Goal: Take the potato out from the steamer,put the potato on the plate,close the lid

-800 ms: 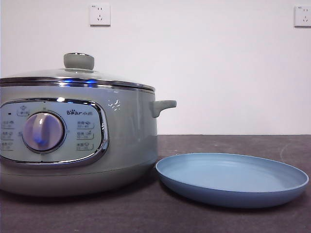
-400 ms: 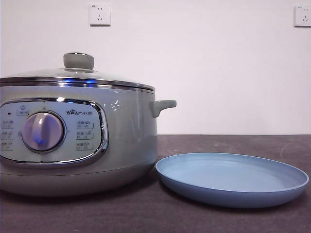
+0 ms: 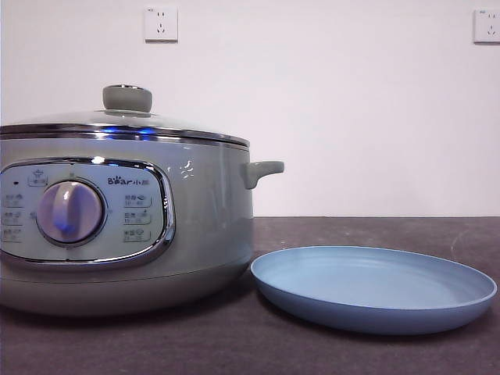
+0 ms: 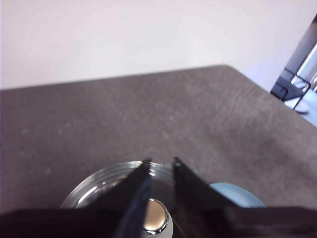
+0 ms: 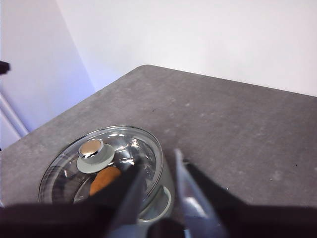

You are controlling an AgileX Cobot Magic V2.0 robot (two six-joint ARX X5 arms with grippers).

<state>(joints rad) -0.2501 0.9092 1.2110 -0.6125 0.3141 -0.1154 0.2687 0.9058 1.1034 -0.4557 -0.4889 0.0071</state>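
Note:
The pale grey-green steamer (image 3: 205, 219) stands at the left of the front view with its glass lid (image 3: 86, 121) on. The light blue plate (image 3: 373, 291) lies empty just to its right. The potato (image 5: 103, 181) shows through the lid's glass (image 5: 130, 148) in the right wrist view, inside the steamer. My left gripper (image 4: 160, 161) hovers open above the lid's knob (image 4: 154, 218). My right gripper (image 5: 158, 162) is open and empty, high above the steamer's side. Neither arm shows in the front view.
The dark grey table (image 3: 367, 230) runs back to a white wall with two sockets (image 3: 160, 23). The steamer's stubby side handle (image 3: 262, 170) sticks out over the plate's near edge. The plate's rim also shows in the left wrist view (image 4: 238, 192).

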